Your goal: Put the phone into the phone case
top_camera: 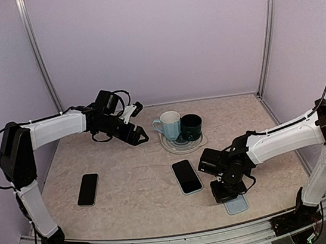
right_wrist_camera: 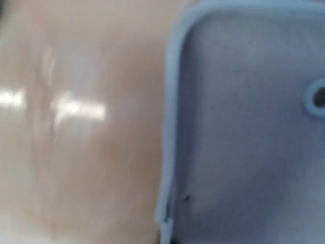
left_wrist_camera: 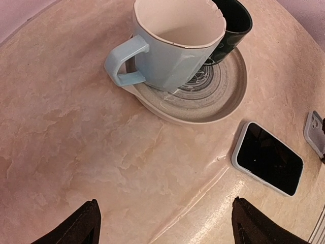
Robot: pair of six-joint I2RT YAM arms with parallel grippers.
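Observation:
A black phone [top_camera: 88, 189] lies flat at the table's left. Another phone [top_camera: 186, 176] with a pale rim lies at the centre, also in the left wrist view [left_wrist_camera: 267, 158]. The light blue phone case [top_camera: 236, 204] lies open side up near the front right edge; its inside and camera hole fill the right wrist view [right_wrist_camera: 244, 127]. My right gripper [top_camera: 227, 193] is down on the case's left end, shut with the case's rim [right_wrist_camera: 170, 152] running into its jaws. My left gripper [top_camera: 138, 132] hangs open and empty above the back left, its fingertips [left_wrist_camera: 85, 221] far apart.
A light blue mug [top_camera: 169, 124] and a dark mug [top_camera: 191, 126] stand on a grey plate [top_camera: 197, 145] at the back centre, just beyond the centre phone. The enclosure's walls and posts ring the table.

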